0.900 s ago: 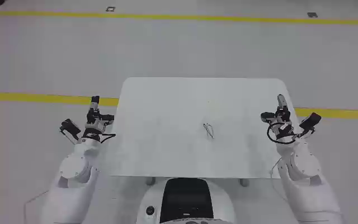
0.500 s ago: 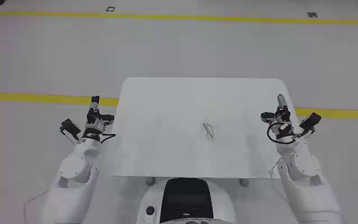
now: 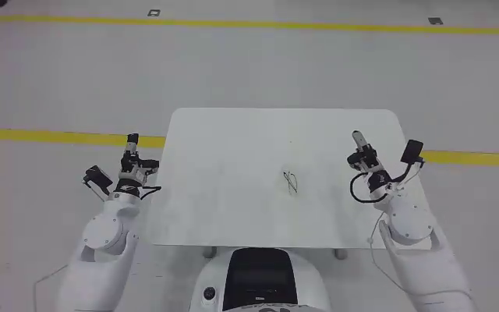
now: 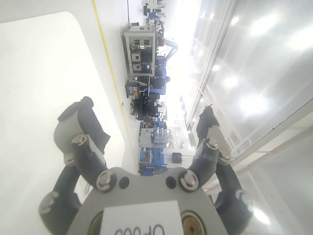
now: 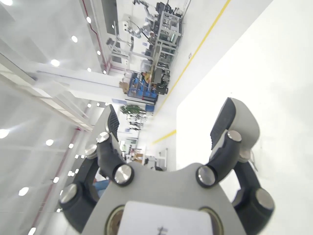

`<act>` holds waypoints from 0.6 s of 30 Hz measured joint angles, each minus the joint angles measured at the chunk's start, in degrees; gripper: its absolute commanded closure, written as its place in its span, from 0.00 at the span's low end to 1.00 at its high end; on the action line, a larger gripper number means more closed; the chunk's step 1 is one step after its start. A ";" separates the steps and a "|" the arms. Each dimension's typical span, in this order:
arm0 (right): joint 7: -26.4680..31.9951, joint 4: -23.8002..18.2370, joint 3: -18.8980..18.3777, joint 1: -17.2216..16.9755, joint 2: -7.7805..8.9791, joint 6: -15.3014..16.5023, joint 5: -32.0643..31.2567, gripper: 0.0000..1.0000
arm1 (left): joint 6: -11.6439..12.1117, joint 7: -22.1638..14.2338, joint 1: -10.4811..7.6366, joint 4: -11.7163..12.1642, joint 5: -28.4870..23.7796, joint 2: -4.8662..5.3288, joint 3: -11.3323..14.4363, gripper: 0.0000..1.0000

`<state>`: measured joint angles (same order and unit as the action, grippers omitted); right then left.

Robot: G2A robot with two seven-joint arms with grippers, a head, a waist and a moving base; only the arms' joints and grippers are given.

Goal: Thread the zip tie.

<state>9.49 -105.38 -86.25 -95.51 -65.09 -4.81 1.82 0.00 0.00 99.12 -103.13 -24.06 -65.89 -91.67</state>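
The left gripper is holding its fingers wide apart, gripping nothing and touching nothing. The right gripper is doing the same. Its ribbed pads are facing each other across an open gap with nothing in it.

The zip tie is lying loose on the white worktop, a thin dark curl near its middle. Seen from above, the left gripper is hanging outside the worktop's left edge, over the floor and well apart from the tie. The right gripper is hovering over the worktop just inside its right edge, nearer the tie yet apart from it.

The top view is placing the tie but is catching both grippers edge-on, so the spread of the fingers is reading from the wrist views. The left wrist view is showing the worktop's rounded back left corner beside one finger. It is also showing a few thin dark lines between the finger links — possibly the tie, though too small to tell.

A yellow stripe is running across the floor past both side edges, and equipment racks are standing in the room beyond.
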 measured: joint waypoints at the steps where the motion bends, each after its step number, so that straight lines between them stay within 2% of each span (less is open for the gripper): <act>1: 0.31 0.10 0.43 0.37 -0.02 -0.52 -0.71 0.00 | 0.00 0.00 0.00 0.00 0.00 0.00 0.00 0.00; 12: 0.24 0.05 0.37 0.41 -0.01 -0.46 -0.61 0.00 | 0.00 0.00 0.00 0.00 0.00 0.00 0.00 0.00; 15: 0.71 -0.94 0.48 0.96 0.23 -1.13 -5.22 0.00 | 0.00 0.00 0.00 0.00 0.00 0.00 0.00 0.00; 18: 3.64 -2.17 1.06 2.04 0.56 -3.96 -12.53 0.00 | 0.00 0.00 0.00 0.00 0.00 0.00 0.00 0.00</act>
<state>13.12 -107.55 -85.19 -93.47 -64.53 -8.77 -10.71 0.00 0.00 99.12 -103.13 -24.06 -65.89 -91.67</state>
